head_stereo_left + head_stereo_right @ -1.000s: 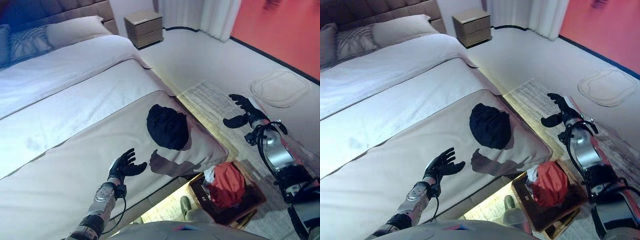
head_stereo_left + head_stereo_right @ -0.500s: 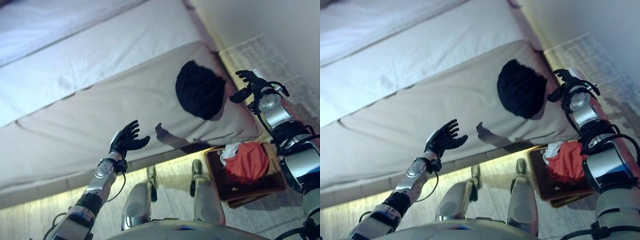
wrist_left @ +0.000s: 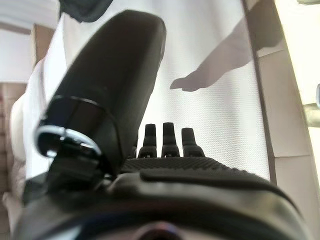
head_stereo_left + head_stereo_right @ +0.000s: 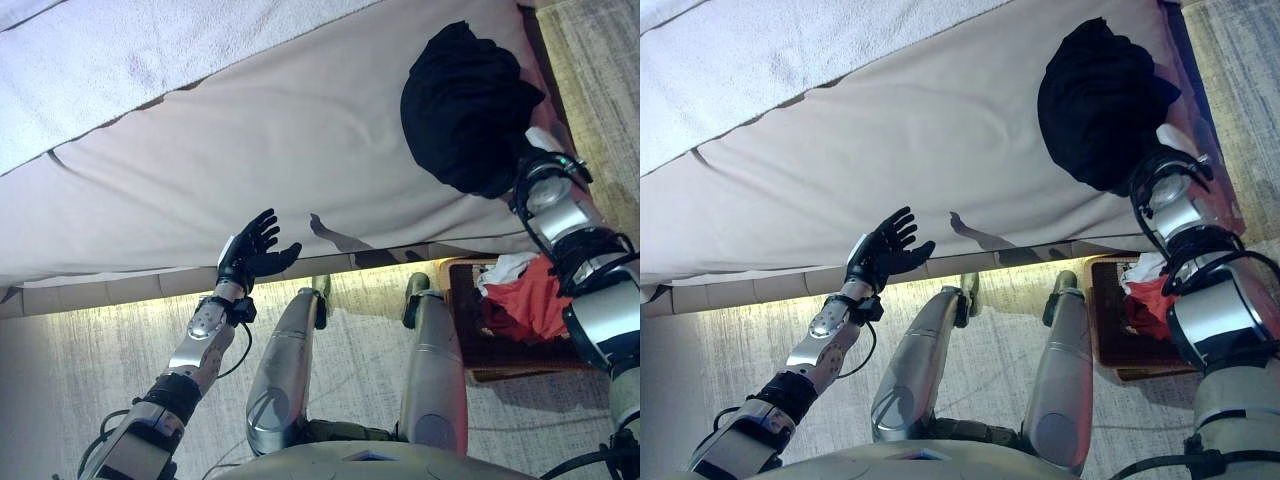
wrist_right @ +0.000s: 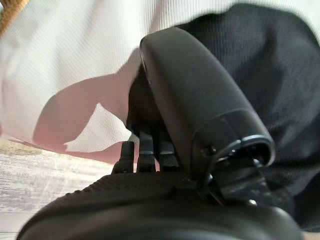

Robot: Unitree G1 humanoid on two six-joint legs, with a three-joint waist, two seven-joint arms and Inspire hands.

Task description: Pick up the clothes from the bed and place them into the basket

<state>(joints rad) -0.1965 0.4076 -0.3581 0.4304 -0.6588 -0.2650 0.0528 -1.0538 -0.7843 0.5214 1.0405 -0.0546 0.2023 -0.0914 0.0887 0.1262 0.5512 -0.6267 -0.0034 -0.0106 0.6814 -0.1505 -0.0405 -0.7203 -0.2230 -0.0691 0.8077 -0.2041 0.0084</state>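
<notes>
A black garment (image 4: 462, 100) lies crumpled on the beige bed cover (image 4: 250, 130), near the bed's front right corner. My right hand (image 4: 531, 158) is at the garment's near edge. In the right wrist view its fingers (image 5: 145, 150) are straight, over the black garment (image 5: 280, 65) and the cover beside it, and they hold nothing. My left hand (image 4: 252, 255) is raised, open and empty, at the bed's front edge, well left of the garment. A brown basket (image 4: 478, 350) stands on the floor under my right arm and holds red and white clothes (image 4: 528, 300).
The bed's white sheet (image 4: 120, 50) lies beyond the beige cover. A pale woven rug (image 4: 600, 60) lies on the floor right of the bed. The bed's front edge runs just past my left hand.
The camera has tilted down, so the whole picture has shifted. My right hand has come from beside the bed to the black garment's near edge. My left hand stays raised and open.
</notes>
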